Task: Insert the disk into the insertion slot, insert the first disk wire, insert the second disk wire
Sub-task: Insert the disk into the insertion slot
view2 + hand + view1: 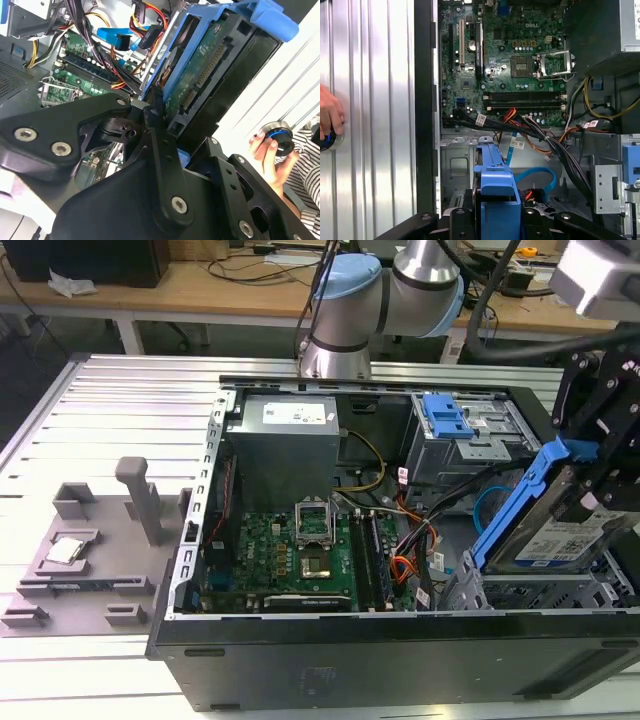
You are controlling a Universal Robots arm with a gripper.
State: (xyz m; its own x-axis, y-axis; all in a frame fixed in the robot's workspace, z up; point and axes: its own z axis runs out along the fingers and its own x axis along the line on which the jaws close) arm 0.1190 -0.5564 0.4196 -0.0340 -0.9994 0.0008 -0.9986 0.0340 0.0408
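The gripper [592, 490] is being cut off by the exterior view's right edge, and the upper end of the disk [558, 540] is being hidden behind it. The insertion slot [530, 592] is being partly covered by the disk, which is being held just above it inside the computer case [300, 670] on the bench [120, 400]. Contact between the two cannot be told. The disk is being pinched by the fingers [162, 150]. The disk is being held tilted, its long axis rising toward the exterior view's right, label facing sideways.
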